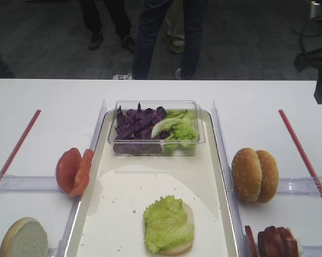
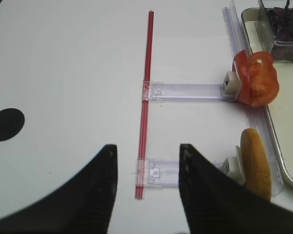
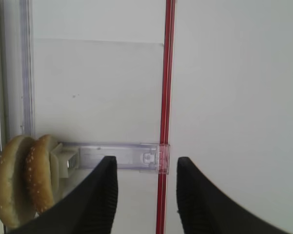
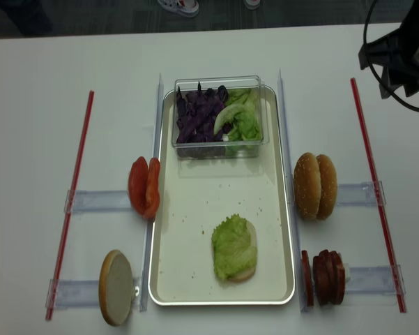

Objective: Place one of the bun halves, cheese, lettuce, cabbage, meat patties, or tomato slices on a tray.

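Observation:
The cream tray (image 1: 123,209) lies in the middle of the table. On its near part rests a bun half topped with a lettuce leaf (image 1: 168,222). Purple cabbage (image 1: 136,126) and more lettuce fill a clear tub (image 1: 156,128) at the tray's far end. Tomato slices (image 1: 74,170) stand left of the tray, and a bun half (image 1: 24,239) stands nearer. Right of the tray stand two bun halves (image 1: 254,174) and the meat patties (image 1: 276,242). My right gripper (image 3: 146,195) hangs open and empty over a red strip, right of those buns (image 3: 22,180). My left gripper (image 2: 146,187) is open and empty, left of the tomato slices (image 2: 253,78).
Red strips (image 1: 297,144) and clear plastic holder rails (image 1: 305,186) run along both sides of the tray. The right arm (image 4: 404,49) with its cables hangs at the far right. People stand beyond the table's far edge.

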Controlling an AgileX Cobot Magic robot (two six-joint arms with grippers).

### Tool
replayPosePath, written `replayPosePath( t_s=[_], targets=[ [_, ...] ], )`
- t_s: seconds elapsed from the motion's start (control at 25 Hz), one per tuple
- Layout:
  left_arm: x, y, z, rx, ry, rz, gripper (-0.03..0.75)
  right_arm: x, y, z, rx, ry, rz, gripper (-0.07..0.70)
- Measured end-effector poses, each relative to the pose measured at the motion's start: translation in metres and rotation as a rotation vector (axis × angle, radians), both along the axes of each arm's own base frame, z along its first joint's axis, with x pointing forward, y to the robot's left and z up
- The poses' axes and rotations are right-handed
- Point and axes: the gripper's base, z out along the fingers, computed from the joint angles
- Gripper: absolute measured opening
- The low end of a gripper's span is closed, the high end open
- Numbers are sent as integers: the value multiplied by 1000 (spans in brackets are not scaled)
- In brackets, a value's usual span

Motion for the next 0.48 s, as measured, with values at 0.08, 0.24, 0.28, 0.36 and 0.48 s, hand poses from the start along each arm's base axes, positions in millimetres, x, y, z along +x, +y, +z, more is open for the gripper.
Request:
replayPosePath(
  t_s=[0.08,0.24,0.28,0.36,0.48],
  targets=[
    [0,0,0,0,0,0,288,-13,0,0,-2,4,0,328],
    [0,0,0,0,0,0,288,-35,0,6,0,-13,0,328],
    [0,0,0,0,0,0,288,-40,0,7,0,-17,0,328],
    [0,0,0,0,0,0,288,-53,0,9,9,-26,-2,328],
    [0,0,0,0,0,0,288,-72,1,13,15,-46,-2,328]
  ],
)
